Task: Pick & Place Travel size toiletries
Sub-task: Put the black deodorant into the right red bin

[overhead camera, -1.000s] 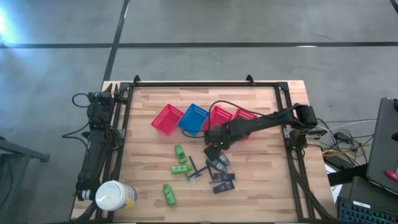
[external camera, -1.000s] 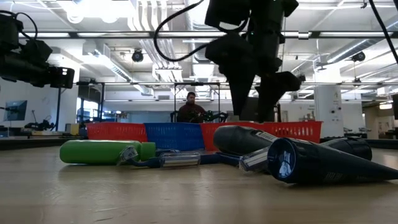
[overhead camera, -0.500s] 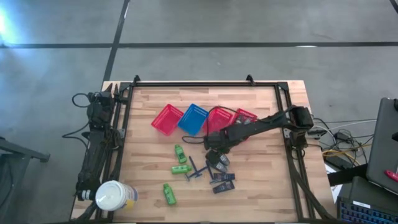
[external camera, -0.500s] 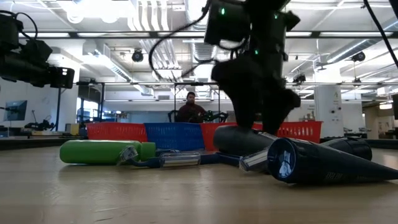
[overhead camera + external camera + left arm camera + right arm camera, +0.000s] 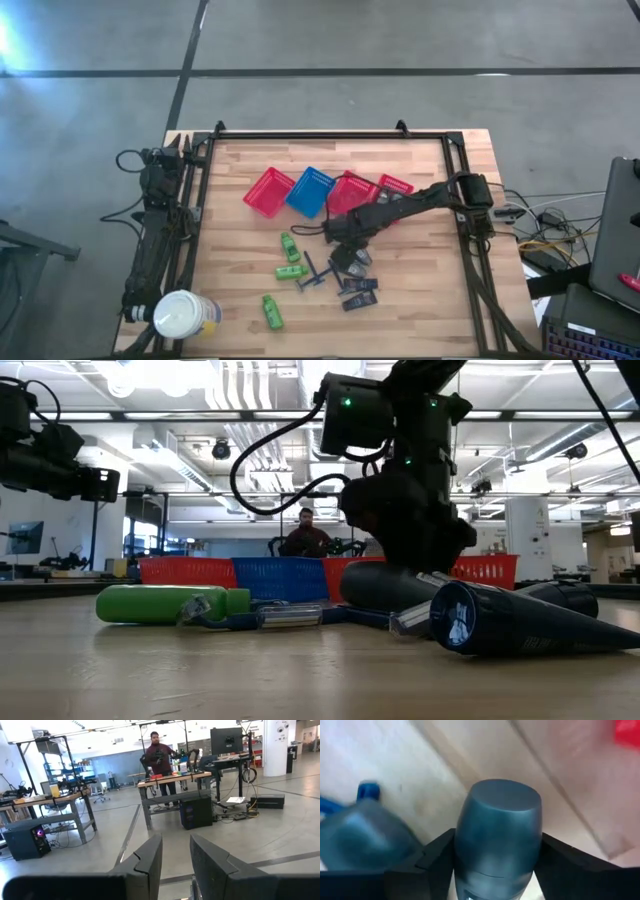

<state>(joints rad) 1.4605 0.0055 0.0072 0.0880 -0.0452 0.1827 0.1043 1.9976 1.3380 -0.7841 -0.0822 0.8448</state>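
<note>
From above, the right claw (image 5: pixel 338 232) is low over the middle of the tabletop (image 5: pixel 420 310), at the upper end of the heap of toiletries, just below the red and blue baskets (image 5: pixel 312 190). The grey container (image 5: pixel 352 262) it works on sits right under it, one of a dark cluster, so its long axis is hard to read here. The left claw (image 5: pixel 172 152) is parked at the left edge, far off; the right arm is plainly the nearer.

From tabletop height, the right claw (image 5: pixel 405 565) is down on the container (image 5: pixel 385 586), which lies flat behind a cone-shaped tube (image 5: pixel 520 620).

The left wrist view shows the room beyond its own fingers (image 5: pixel 150 865), narrowly apart and empty.

In the right wrist view, the container (image 5: pixel 497 827) stands between the two fingers (image 5: pixel 437 855), its long axis running straight out from the claw, its rounded end pointing away. The fingers flank it closely, apparently gripping it.
</note>
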